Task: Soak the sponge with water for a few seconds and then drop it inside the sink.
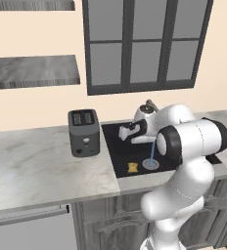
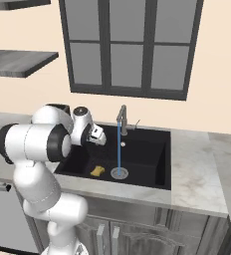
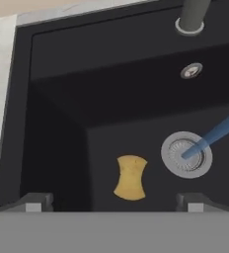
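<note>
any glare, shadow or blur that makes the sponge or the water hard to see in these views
Left base view: soft and low-res, the sponge a small yellow blob, the water faint against the black sink. Right base view: flat even light, no glare, the stream stands out crisply. Hand view: sharpest on the sponge, its waist clear; the basin walls shade darker toward the left; open gripper fingertips slightly blurred.

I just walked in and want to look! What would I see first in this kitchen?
Probably the thin blue water pouring from the faucet straight onto the silver drain of the black sink. Next, the little yellow sponge lying on the sink floor beside that drain, with the open gripper above it.
</note>
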Tool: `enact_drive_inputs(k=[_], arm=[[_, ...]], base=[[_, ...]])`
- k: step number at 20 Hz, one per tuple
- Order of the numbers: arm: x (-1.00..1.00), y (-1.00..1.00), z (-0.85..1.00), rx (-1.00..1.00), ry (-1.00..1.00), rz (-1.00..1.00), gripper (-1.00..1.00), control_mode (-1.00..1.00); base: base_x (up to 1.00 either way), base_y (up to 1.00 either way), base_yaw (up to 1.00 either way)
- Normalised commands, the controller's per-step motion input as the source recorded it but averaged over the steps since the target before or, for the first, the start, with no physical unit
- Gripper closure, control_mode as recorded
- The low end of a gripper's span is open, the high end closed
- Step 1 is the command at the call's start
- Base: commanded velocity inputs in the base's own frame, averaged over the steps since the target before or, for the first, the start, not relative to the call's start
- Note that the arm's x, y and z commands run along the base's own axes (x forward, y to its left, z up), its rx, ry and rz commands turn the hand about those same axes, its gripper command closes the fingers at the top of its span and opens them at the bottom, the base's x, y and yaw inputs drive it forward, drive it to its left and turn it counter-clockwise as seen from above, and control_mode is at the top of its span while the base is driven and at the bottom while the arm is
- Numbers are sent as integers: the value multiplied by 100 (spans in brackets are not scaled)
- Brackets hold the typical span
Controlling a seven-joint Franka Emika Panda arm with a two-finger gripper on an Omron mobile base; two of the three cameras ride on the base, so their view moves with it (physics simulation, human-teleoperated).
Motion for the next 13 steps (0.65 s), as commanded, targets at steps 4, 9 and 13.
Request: enact_drive_inputs(k=[4, 9, 13], arm=[[0, 0, 68, 0, 0, 3, -100, -100], [0, 0, 68, 0, 0, 4, -100, -100], [0, 0, 66, 0, 0, 4, -100, -100]], base=[[0, 0, 0], [0, 0, 0], [0, 0, 0]])
